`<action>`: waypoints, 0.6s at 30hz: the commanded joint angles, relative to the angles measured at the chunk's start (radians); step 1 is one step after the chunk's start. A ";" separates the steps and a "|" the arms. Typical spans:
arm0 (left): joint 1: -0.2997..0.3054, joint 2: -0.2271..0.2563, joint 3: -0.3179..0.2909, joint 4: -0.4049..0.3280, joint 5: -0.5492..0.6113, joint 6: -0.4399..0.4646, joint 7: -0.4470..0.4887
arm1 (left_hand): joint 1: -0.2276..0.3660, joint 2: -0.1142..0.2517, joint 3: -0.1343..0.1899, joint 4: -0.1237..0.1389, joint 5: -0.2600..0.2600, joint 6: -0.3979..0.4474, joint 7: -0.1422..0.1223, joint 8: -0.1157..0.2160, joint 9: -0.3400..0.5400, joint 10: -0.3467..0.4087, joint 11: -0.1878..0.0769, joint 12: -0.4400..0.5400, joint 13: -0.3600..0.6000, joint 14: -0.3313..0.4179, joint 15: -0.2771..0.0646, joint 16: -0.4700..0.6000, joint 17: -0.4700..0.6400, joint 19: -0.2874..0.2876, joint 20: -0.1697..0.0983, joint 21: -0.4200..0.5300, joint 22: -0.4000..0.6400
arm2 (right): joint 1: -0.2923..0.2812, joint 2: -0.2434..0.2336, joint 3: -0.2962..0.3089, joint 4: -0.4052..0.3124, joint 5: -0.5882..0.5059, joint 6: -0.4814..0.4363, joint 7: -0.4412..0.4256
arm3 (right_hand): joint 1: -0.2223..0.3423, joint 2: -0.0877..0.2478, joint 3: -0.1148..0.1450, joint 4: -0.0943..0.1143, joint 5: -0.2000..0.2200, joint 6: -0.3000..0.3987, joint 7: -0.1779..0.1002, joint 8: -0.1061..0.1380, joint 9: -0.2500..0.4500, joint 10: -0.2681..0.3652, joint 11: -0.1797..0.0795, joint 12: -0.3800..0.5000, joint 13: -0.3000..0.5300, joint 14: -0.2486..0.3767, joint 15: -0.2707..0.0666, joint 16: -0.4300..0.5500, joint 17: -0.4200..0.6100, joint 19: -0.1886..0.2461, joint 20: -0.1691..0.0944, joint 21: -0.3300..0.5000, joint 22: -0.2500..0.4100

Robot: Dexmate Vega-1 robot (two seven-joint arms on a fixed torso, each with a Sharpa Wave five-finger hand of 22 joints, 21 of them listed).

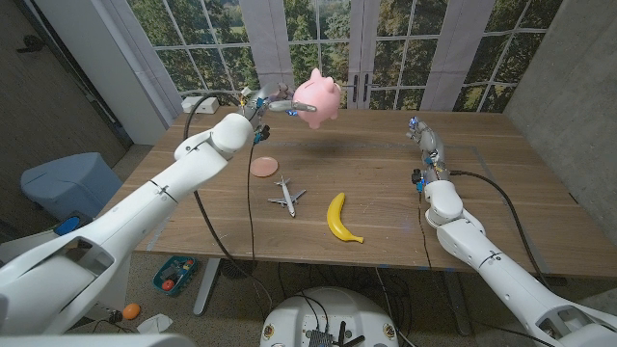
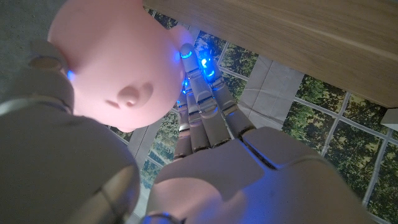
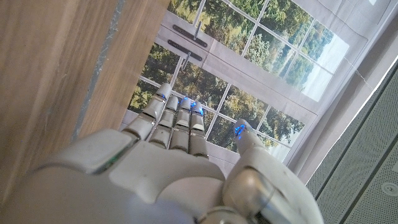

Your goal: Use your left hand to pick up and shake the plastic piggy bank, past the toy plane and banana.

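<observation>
Head view: left hand (image 1: 265, 103) holds the pig (image 1: 317, 97) in the air above the bench's (image 1: 501, 193) far edge, left of middle. Plane (image 1: 286, 197) and banana (image 1: 341, 218) lie side by side, apart, near the front edge at mid-bench. A pink disc (image 1: 263, 166) lies behind the plane. Right hand (image 1: 426, 141) stands on edge near the right side, fingers partly bent, holding nothing.

Left wrist view: fingers (image 2: 200, 109) press the pig's (image 2: 115, 62) side, thumb on the other side.

Right wrist view: right hand (image 3: 177, 140) open, fingers (image 3: 180, 118) together, thumb apart, beside the bench (image 3: 56, 74).
</observation>
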 commanded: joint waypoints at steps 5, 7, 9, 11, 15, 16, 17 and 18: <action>-0.052 0.061 0.057 -0.040 0.052 0.099 -0.119 | 0.476 0.468 0.008 0.000 0.004 0.369 -0.255 0.002 0.016 0.341 -0.315 0.002 0.005 0.057 -0.143 -0.007 0.002 -0.005 -0.053 0.006 0.001 | -0.027 -0.007 0.008 -0.039 -0.015 0.008 -0.010 | 0.009 -0.001 0.004 0.005 0.006 -0.001 -0.001 -0.002 0.003 0.007 0.003 -0.002 0.003 0.007 -0.001 -0.003 0.006 0.009 0.001 -0.003 0.005; -0.057 0.064 0.065 -0.042 0.061 0.111 -0.128 | 0.476 0.468 0.008 0.000 0.004 0.371 -0.255 0.003 0.016 0.340 -0.315 0.002 0.005 0.057 -0.143 -0.007 0.002 -0.005 -0.053 0.006 0.001 | -0.027 -0.006 0.008 -0.040 -0.016 0.008 -0.010 | 0.009 -0.001 0.004 0.005 0.006 -0.001 -0.001 -0.002 0.003 0.007 0.003 -0.002 0.003 0.008 0.001 -0.002 0.006 0.010 0.002 -0.003 0.005; -0.064 0.066 0.073 -0.041 0.065 0.123 -0.143 | 0.476 0.467 0.007 0.000 0.004 0.370 -0.255 0.002 0.016 0.340 -0.315 0.001 0.005 0.057 -0.143 -0.007 0.003 -0.005 -0.053 0.006 0.001 | -0.029 -0.006 0.008 -0.042 -0.018 0.006 -0.010 | 0.009 -0.001 0.004 0.005 0.006 -0.001 -0.002 -0.002 0.003 0.007 0.003 -0.001 0.003 0.007 0.000 -0.003 0.006 0.009 0.001 -0.004 0.005; -0.071 0.067 0.083 -0.039 0.074 0.132 -0.155 | 0.476 0.466 0.007 -0.001 0.004 0.373 -0.254 0.003 0.016 0.340 -0.315 0.000 0.004 0.057 -0.143 -0.007 0.004 -0.005 -0.053 0.007 0.001 | -0.030 -0.004 0.009 -0.044 -0.016 0.006 -0.013 | 0.009 -0.002 0.004 0.005 0.006 -0.002 -0.001 -0.002 0.003 0.007 0.002 -0.002 0.003 0.007 -0.001 -0.003 0.006 0.009 0.001 -0.004 0.005; -0.085 0.067 0.105 -0.034 0.095 0.148 -0.174 | 0.477 0.467 0.007 0.000 0.004 0.371 -0.255 0.002 0.017 0.342 -0.315 0.002 0.006 0.058 -0.143 -0.008 0.004 -0.006 -0.053 0.007 0.001 | -0.034 -0.005 0.010 -0.047 -0.019 0.002 -0.014 | 0.009 -0.001 0.004 0.005 0.006 -0.001 -0.002 -0.002 0.003 0.007 0.002 -0.001 0.003 0.008 0.001 -0.003 0.006 0.009 0.001 -0.005 0.005; -0.088 0.067 0.108 -0.032 0.099 0.151 -0.179 | 0.477 0.467 0.007 -0.001 0.004 0.370 -0.254 0.002 0.018 0.342 -0.315 0.001 0.006 0.057 -0.143 -0.008 0.004 -0.006 -0.053 0.008 0.001 | -0.034 -0.006 0.010 -0.046 -0.019 0.002 -0.012 | 0.009 -0.001 0.004 0.005 0.006 -0.001 -0.001 -0.002 0.003 0.008 0.003 -0.001 0.003 0.008 0.000 -0.003 0.006 0.009 0.001 -0.005 0.005; -0.090 0.066 0.112 -0.030 0.103 0.154 -0.182 | 0.477 0.467 0.007 -0.001 0.004 0.371 -0.255 0.002 0.018 0.342 -0.315 0.002 0.006 0.057 -0.143 -0.008 0.004 -0.006 -0.053 0.008 0.001 | -0.034 -0.006 0.010 -0.047 -0.019 0.001 -0.013 | 0.009 -0.001 0.004 0.005 0.006 -0.001 -0.001 -0.002 0.003 0.007 0.002 -0.002 0.003 0.007 -0.001 -0.003 0.006 0.009 0.001 -0.005 0.005; -0.092 0.065 0.115 -0.028 0.106 0.155 -0.185 | 0.477 0.467 0.006 0.000 0.004 0.372 -0.253 0.003 0.017 0.343 -0.315 0.002 0.007 0.057 -0.143 -0.008 0.004 -0.006 -0.052 0.008 0.001 | -0.034 -0.006 0.009 -0.047 -0.021 0.000 -0.014 | 0.009 -0.001 0.004 0.005 0.006 -0.001 -0.001 -0.002 0.003 0.007 0.003 -0.002 0.003 0.008 0.002 -0.003 0.006 0.010 0.002 -0.005 0.005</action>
